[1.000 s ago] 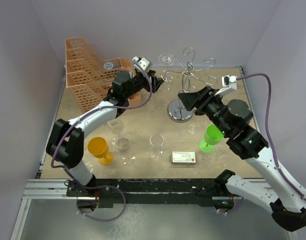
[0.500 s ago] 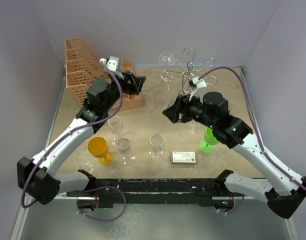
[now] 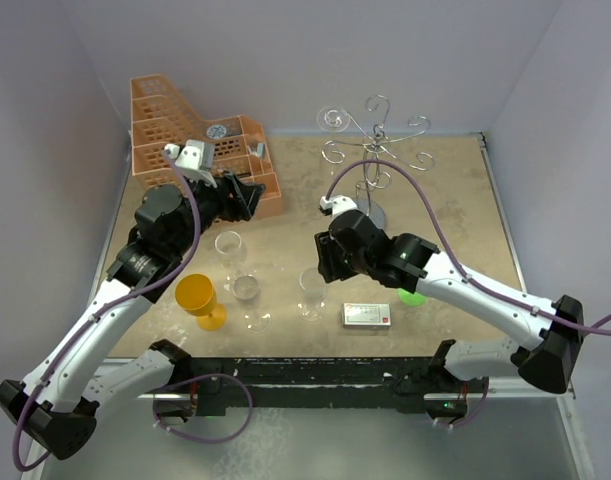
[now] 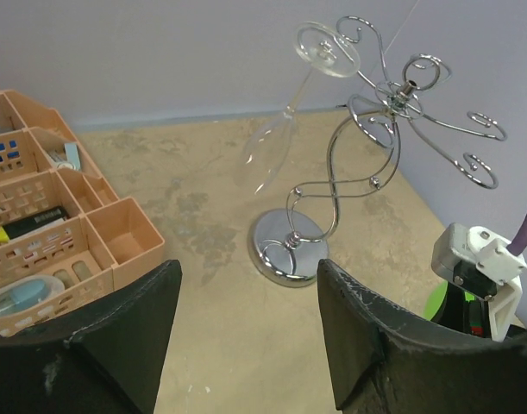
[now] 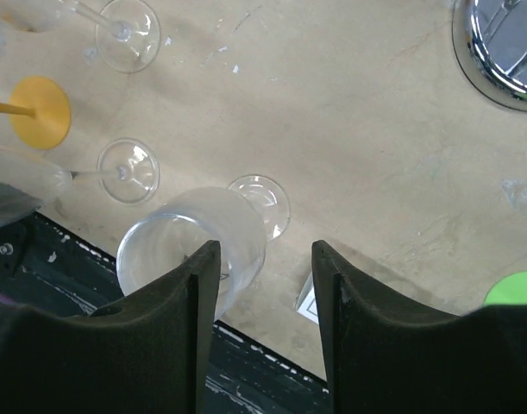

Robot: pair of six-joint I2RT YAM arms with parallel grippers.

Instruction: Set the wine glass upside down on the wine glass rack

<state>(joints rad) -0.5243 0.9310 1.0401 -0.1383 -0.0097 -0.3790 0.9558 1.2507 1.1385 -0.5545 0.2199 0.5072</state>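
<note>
The chrome wine glass rack (image 3: 377,138) stands at the back centre, its base partly hidden behind my right arm. In the left wrist view the rack (image 4: 367,185) has one clear wine glass (image 4: 276,142) hanging upside down from a scroll arm. Three more clear wine glasses stand upright near the front; the rightmost (image 3: 312,285) is just below my right gripper (image 3: 323,268). In the right wrist view that glass (image 5: 194,246) sits against the outer side of the left finger (image 5: 159,336), and the open right gripper (image 5: 259,302) holds nothing. My left gripper (image 3: 247,195) is open and empty, facing the rack.
An orange lattice basket (image 3: 180,140) fills the back left. A yellow goblet (image 3: 198,297) stands front left. A green goblet (image 3: 413,292) is mostly hidden under my right arm. A small white box (image 3: 366,315) lies near the front edge.
Both arms have drawn back from the rack. The left gripper moved left toward the basket. The right gripper swung forward and down over the rightmost clear glass.
</note>
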